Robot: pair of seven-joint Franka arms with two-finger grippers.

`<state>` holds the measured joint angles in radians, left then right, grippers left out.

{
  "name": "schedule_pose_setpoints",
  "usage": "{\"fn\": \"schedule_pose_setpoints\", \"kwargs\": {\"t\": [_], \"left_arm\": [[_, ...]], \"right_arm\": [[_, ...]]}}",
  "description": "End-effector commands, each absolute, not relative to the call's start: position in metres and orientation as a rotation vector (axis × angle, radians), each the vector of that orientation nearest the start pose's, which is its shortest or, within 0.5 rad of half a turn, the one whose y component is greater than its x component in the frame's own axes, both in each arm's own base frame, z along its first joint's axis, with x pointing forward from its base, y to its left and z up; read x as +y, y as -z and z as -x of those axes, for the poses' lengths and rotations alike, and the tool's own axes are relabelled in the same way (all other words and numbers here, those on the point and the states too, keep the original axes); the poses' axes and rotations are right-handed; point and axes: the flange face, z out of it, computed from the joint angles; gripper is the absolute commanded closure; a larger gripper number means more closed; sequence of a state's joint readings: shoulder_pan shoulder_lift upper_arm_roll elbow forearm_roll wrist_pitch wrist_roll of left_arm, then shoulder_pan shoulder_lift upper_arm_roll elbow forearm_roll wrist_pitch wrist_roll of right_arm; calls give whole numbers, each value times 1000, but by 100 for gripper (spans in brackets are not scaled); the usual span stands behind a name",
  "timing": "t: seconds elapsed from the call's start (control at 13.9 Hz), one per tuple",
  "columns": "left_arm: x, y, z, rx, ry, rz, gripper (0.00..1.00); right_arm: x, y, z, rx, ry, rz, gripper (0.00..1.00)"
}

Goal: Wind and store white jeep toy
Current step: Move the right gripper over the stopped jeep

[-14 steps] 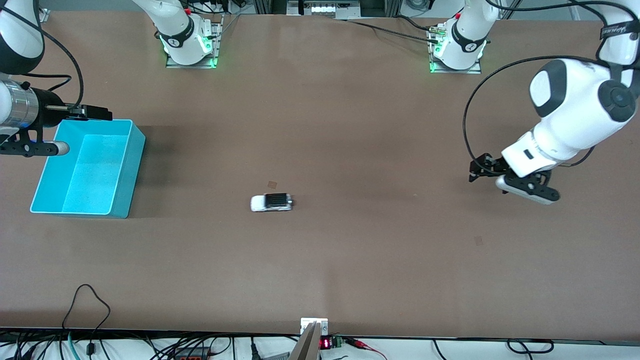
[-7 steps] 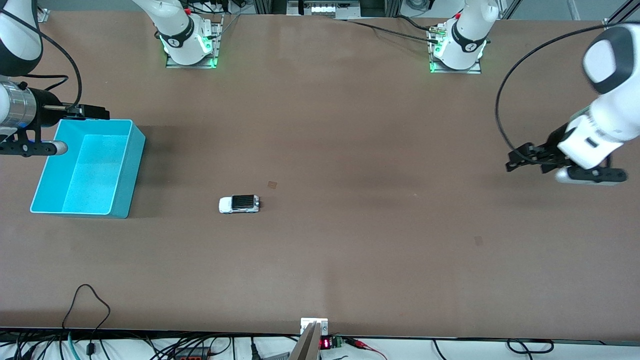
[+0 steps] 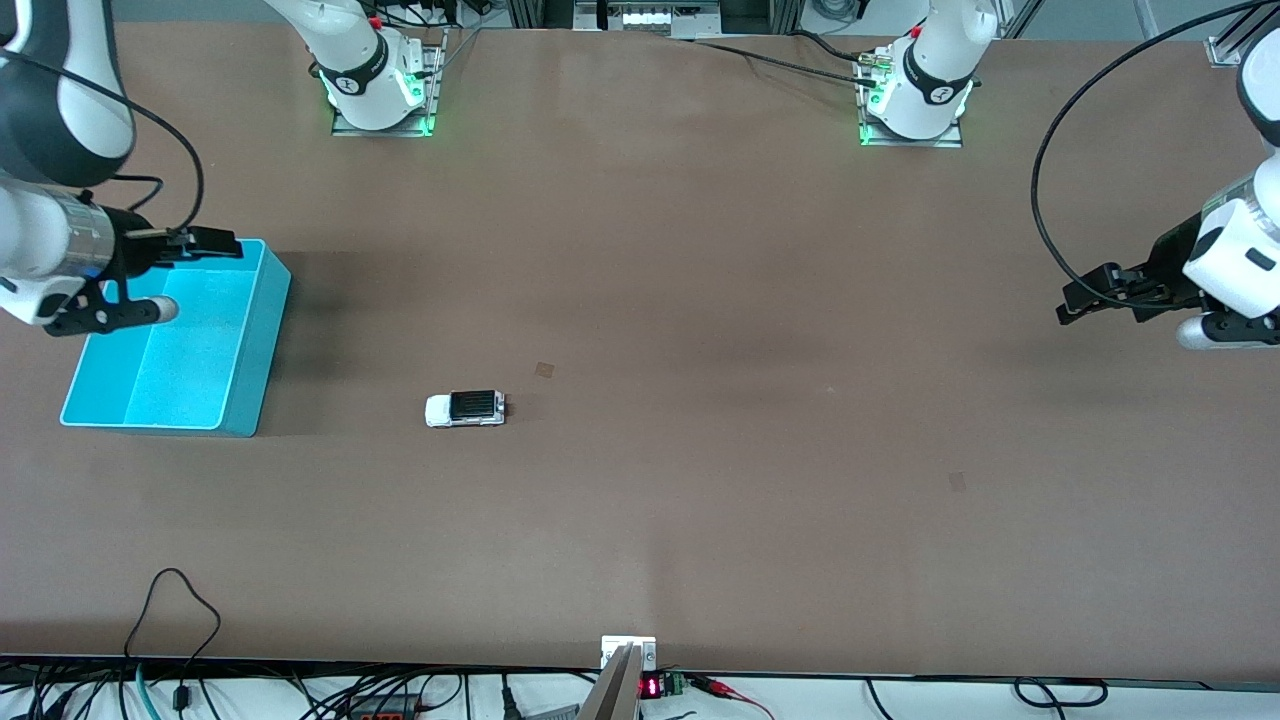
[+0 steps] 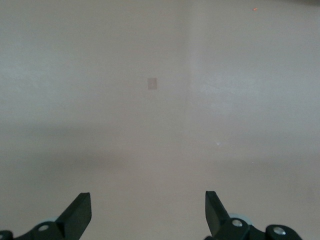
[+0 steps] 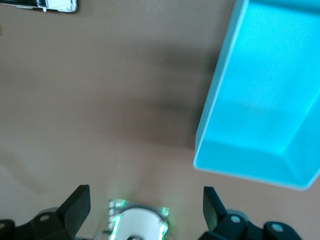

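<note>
High front camera faces robots; wrist cameras look down (close) at table [image 3: 700, 250].

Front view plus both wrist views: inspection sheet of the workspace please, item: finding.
Surface: brown table top, a few small darker marks on it.
Job's things: small white jeep toy with a black roof panel on its wheels on the table, held by nothing; open turquoise plastic bin toward the right arm's end, nothing seen in it.
Clutter: nothing seen.
Grippers: right gripper open, empty, over the bin's rim; left gripper open, empty, over bare table at the left arm's end.
Cables: black cable looped off each arm; a loose black loop on the table's edge nearest the front camera.
Surroundings: both bases lit green; wiring and a red display below that edge.
</note>
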<state>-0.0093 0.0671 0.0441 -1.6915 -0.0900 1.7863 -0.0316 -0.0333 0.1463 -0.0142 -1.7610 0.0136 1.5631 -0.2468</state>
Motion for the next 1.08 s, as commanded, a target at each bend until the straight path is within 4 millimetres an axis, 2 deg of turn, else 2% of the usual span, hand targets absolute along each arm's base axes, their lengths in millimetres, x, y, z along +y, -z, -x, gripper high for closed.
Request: {"fn": "schedule_pose_setpoints", "kwargs": {"t": [0.0, 0.14, 0.22, 0.5, 0.65, 0.79, 0.86, 1.01], "left_arm": [[8, -560, -586, -129, 41, 3203, 0], [6, -568, -578, -128, 23, 3200, 0], [6, -570, -577, -125, 23, 3200, 0], [13, -579, -577, -121, 56, 3196, 0], [12, -593, -582, -64, 94, 3191, 0], [12, -608, -585, -77, 136, 3192, 0], [15, -614, -583, -82, 119, 3194, 0], [11, -615, -579, -67, 55, 3194, 0]], "right_arm": [[-12, -436, -549, -554, -435, 3004, 0], [-2, -422, -545, -804, -388, 2941, 0], [16, -420, -540, -921, -342, 2921, 0], [118, -396, -532, -1425, -270, 2842, 0], [133, -371, -538, -1562, -212, 2779, 0], [149, -351, -544, -1804, -159, 2626, 0], [152, -345, -547, -1845, -131, 2600, 0], [169, -331, -555, -1970, -75, 2513, 0]]}}
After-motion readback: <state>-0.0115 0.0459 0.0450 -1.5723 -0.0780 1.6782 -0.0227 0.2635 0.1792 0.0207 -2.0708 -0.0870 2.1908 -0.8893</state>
